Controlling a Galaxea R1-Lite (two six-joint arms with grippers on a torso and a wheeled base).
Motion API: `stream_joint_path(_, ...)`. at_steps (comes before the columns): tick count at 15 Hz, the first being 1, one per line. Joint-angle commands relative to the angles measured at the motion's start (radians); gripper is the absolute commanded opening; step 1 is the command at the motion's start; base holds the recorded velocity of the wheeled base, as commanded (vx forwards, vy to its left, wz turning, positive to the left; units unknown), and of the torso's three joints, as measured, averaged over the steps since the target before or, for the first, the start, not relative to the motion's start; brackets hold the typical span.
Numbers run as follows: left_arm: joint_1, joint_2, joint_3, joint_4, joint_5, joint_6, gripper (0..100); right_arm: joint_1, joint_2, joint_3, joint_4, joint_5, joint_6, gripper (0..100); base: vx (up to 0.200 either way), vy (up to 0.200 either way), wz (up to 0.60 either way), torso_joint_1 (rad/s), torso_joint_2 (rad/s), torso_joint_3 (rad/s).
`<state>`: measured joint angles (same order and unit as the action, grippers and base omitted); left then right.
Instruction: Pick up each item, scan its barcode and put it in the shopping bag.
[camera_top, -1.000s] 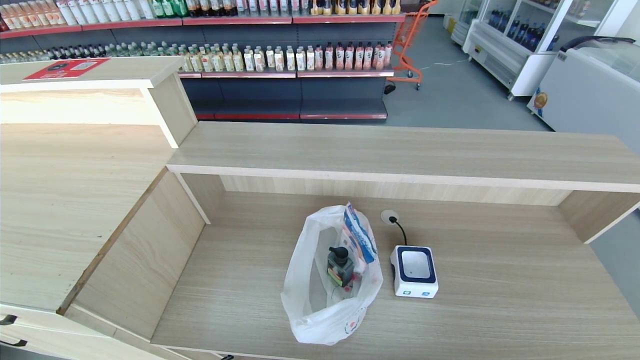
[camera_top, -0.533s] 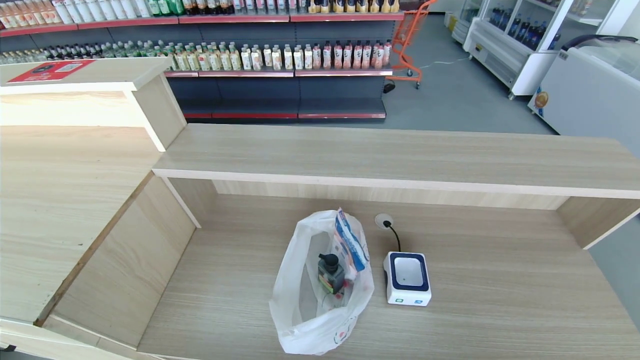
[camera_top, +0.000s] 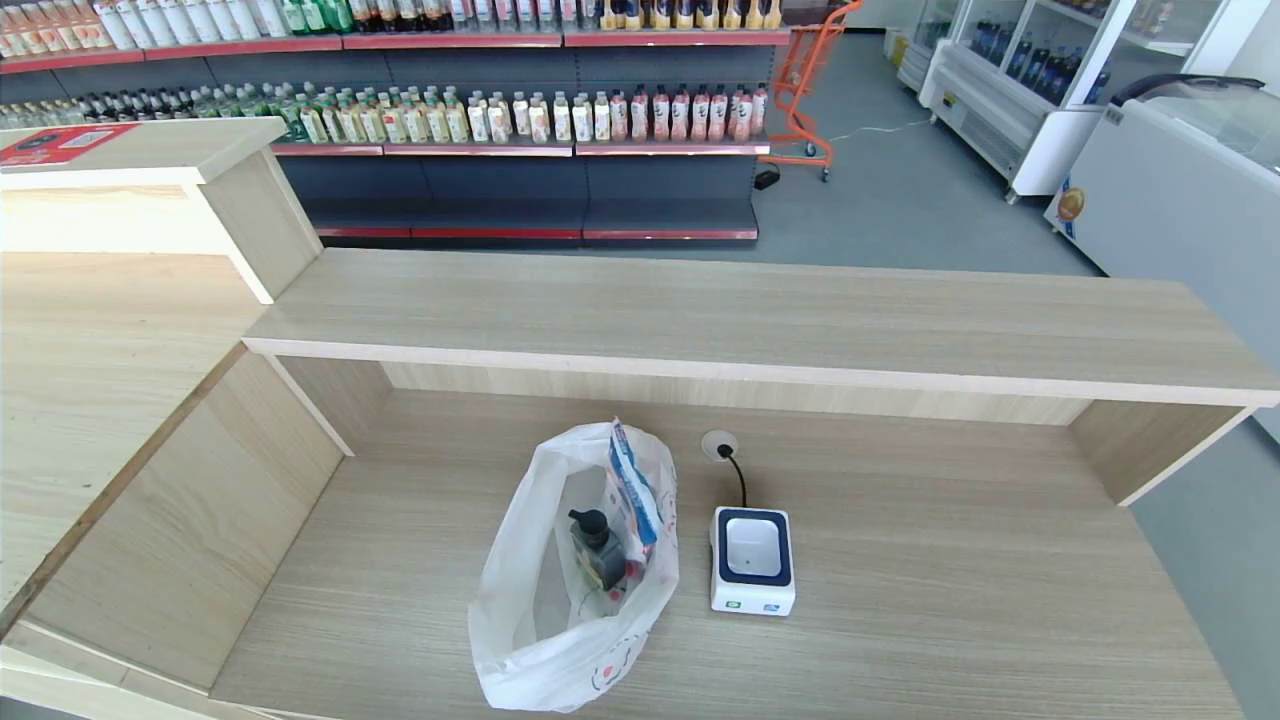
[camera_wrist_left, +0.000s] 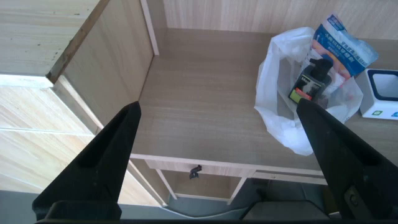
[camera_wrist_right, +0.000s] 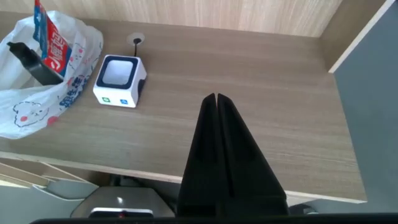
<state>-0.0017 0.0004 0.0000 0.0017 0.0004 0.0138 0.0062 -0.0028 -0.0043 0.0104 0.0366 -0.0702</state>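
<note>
Over 1 s the head camera and both end effectors are shifted; the shopping bag (camera_top: 570, 590), holding 2 items, is left beside the scanner (camera_top: 752, 560) on the bench (camera_top: 950, 600), the left end effector (camera_wrist_left: 217, 106) is held open, the right end effector (camera_wrist_right: 216, 97) is held closed and empty, so packing is judged complete.

- Light wood counter (camera_top: 700, 310), raised ledge over recessed worktop.
- Red-edged shelves (camera_top: 480, 150) stocked with bottles (camera_top: 560, 117).
- Grey floor (camera_top: 900, 210).
- Orange trolley (camera_top: 805, 60).
- Glass-fronted chillers (camera_top: 1000, 100), white chest freezer (camera_top: 1170, 200).

A raised ledge (camera_top: 750, 310) runs along the far side of the pale wooden counter (camera_top: 950, 600). Beyond it stand shelves of bottles (camera_top: 520, 115), with an orange trolley (camera_top: 805, 70) and white freezers (camera_top: 1170, 190) far right.
</note>
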Motion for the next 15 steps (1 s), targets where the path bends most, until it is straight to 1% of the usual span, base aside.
stream_joint_path(1,0.002,0.000,0.000,-0.002,0.000,0.000,100,0.001,0.004,0.000,0.000,0.000,0.000,0,0.000,0.000,0.00,0.000,0.00,0.000)
stream_joint_path(2,0.002,0.000,0.000,-0.002,0.000,-0.002,100,0.001,0.004,0.000,0.000,0.000,0.000,0,0.200,0.000,0.00,-0.007,0.00,0.007)
stream_joint_path(15,0.002,0.000,0.000,-0.002,0.000,-0.002,100,0.001,0.004,0.000,0.000,0.000,0.000,0,0.000,0.000,0.00,0.000,0.00,0.000)
